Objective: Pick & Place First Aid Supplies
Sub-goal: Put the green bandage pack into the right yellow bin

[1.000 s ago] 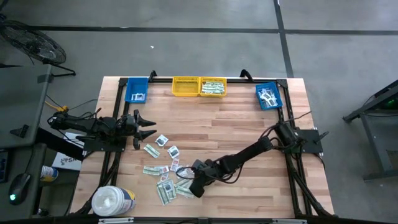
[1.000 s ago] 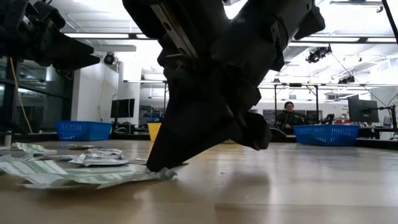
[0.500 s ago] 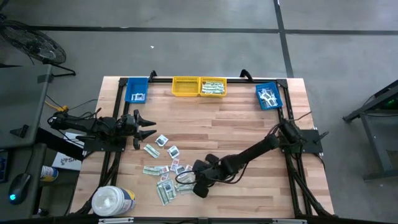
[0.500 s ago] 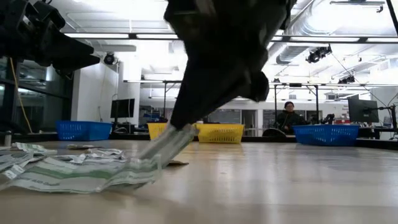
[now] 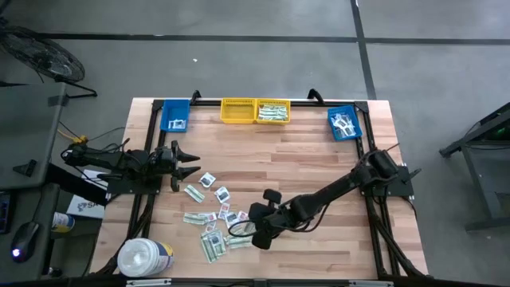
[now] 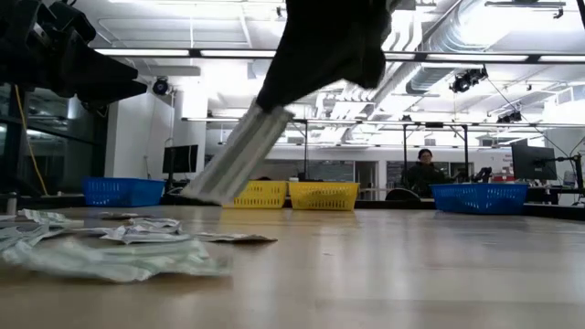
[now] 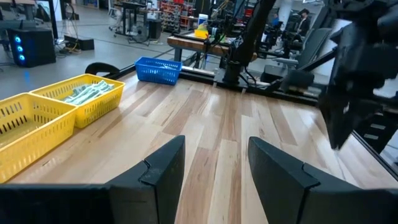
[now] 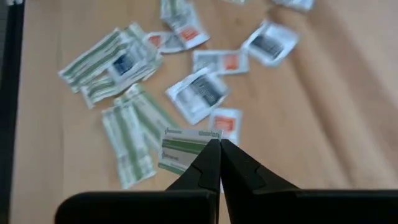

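The first aid supplies lie scattered as flat paper packets on the near left of the wooden table, also seen below my right wrist. My right gripper hangs above the pile's right edge, shut on a long green-white strip packet. My left gripper waits open at the table's left side, level, its fingers with nothing between them. Low in the low view, loose packets rest flat on the tabletop. My right gripper pinches one end of the strip packet between its two fingertips, only at their free ends. The fingers slant down from above. The strip hangs slanting below them, lifted clear of the table; whether it is one packet or two, I cannot tell.
Two yellow bins stand at the far edge, one holding green-white strips. Blue bins sit at the far left and far right. A big white tub stands at the near left corner. Bare wood lies in the middle and to the right.
My right gripper has risen from the pile, staying shut, and has rolled about its pointing line. The strip packet, pressed against the other packets a second ago, now hangs lifted clear of the table; the other packets have settled flat.
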